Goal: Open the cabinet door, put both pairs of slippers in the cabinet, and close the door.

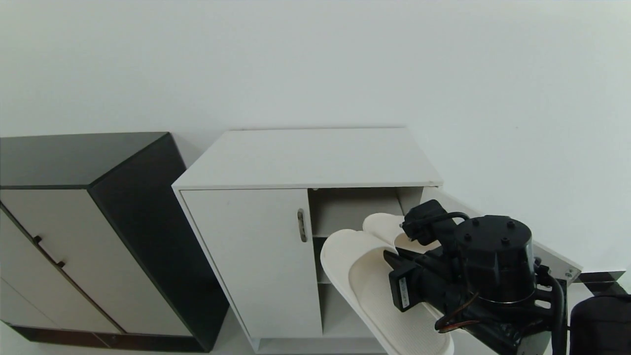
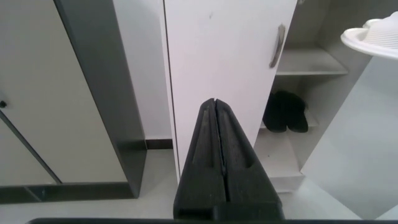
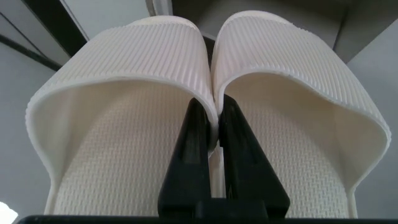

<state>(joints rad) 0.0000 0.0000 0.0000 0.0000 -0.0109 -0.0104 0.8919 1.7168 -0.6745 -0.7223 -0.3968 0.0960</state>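
The white cabinet (image 1: 310,158) stands against the wall with its left door (image 1: 251,256) closed and its right door (image 1: 557,259) swung open. My right gripper (image 3: 211,109) is shut on a pair of white slippers (image 1: 355,251), pinching their inner edges together, just in front of the open compartment (image 1: 355,207). Both ribbed straps (image 3: 124,68) face the cabinet. A dark pair of slippers (image 2: 285,112) rests on a lower shelf inside. My left gripper (image 2: 214,106) is shut with nothing in it, low in front of the closed door (image 2: 217,56).
A dark cabinet (image 1: 74,162) with pale fronts stands right beside the white one on the left. A metal handle (image 1: 301,225) sits at the closed door's edge. The open door juts out on the right of my right arm.
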